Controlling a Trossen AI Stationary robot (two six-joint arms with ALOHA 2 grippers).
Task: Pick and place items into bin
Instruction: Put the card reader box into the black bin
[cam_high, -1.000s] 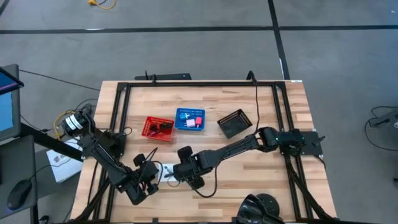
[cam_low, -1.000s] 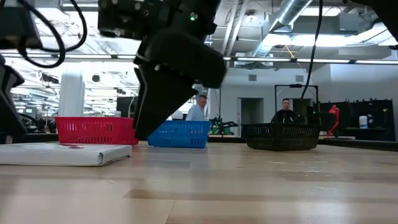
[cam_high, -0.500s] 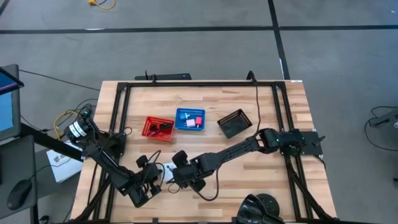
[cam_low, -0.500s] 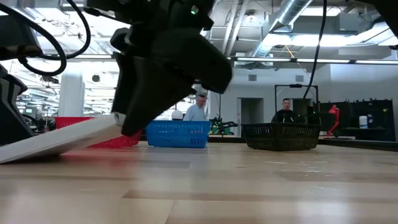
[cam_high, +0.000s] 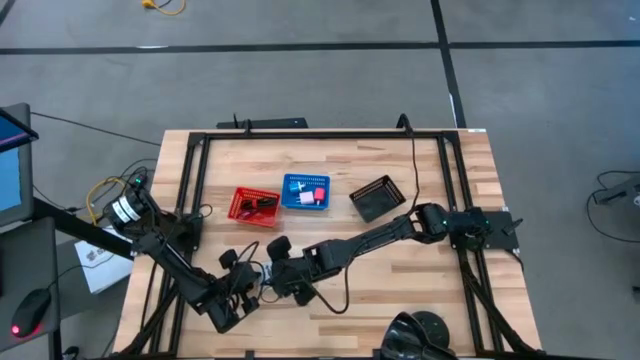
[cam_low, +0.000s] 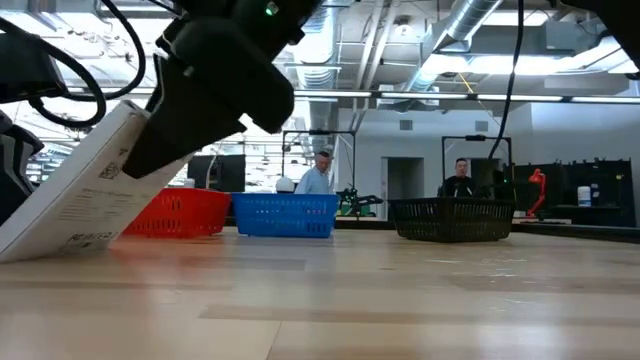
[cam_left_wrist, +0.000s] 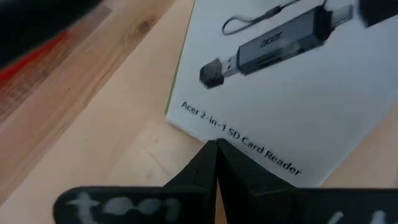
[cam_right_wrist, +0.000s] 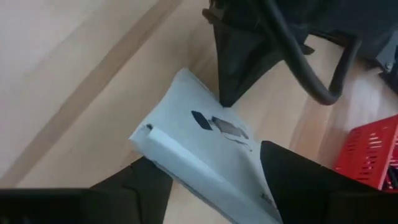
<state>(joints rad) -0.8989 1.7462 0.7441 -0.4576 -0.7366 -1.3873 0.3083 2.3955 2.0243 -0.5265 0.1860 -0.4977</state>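
From above, the right gripper (cam_high: 272, 276) and left gripper (cam_high: 248, 283) meet near the table's (cam_high: 400, 290) front-left edge. Low view: the white card packet (cam_low: 85, 190) stands tilted, one edge on the wood, with bare wood beside it. Right wrist: the fingers (cam_right_wrist: 292, 180) are open around the packet. Left wrist: the fingers (cam_left_wrist: 214, 168) are pressed together at the packet's edge.

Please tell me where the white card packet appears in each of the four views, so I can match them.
High: white card packet, between both hands, mostly hidden.
Low: far left, tilted.
Left wrist: upper right.
Right wrist: centre.
Shared landmark: red basket, blurred at left wrist's edge.
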